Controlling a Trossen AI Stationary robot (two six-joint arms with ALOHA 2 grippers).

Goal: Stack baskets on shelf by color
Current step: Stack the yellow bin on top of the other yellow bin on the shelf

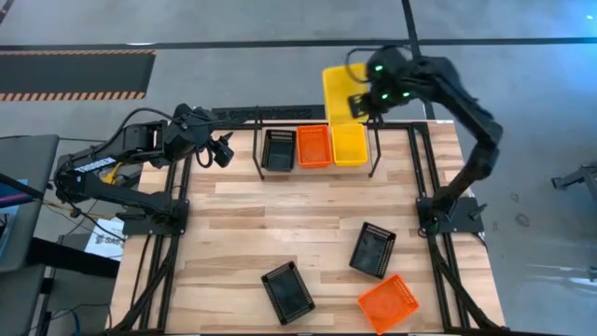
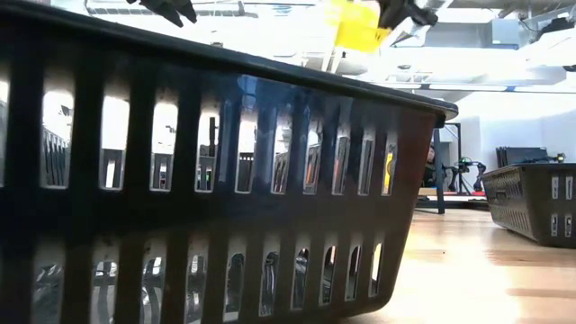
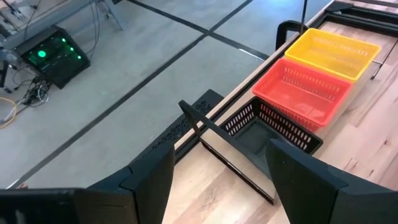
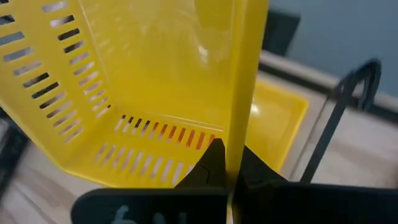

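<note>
On the shelf (image 1: pixel 259 161) at the table's far edge stand a black basket (image 1: pixel 278 149), a red-orange basket (image 1: pixel 313 147) and a yellow basket (image 1: pixel 350 146) in a row. Another yellow basket (image 1: pixel 336 89) is held above and just beyond them, with my right gripper (image 1: pixel 357 105) shut on it. My left gripper (image 1: pixel 222 151) hangs open left of the shelf, with nothing between its fingers. Two black baskets (image 1: pixel 373 250) (image 1: pixel 287 291) and a red-orange basket (image 1: pixel 387 304) lie on the near part of the table. My right gripper pinches one side wall of the yellow basket at its rim (image 4: pixel 239 134), one finger (image 4: pixel 211 163) inside the basket and one outside. The fingers slant down from the table's right. The basket is lifted clear, tilted, above the yellow basket on the shelf (image 4: pixel 283 109).
The shelf's right end post (image 4: pixel 348 99) stands close beside the held basket. Black tube frames (image 1: pixel 424 187) run along the table's left and right sides. In the low view a black basket (image 2: pixel 207 180) fills the foreground. Bare wood lies at mid-table.
</note>
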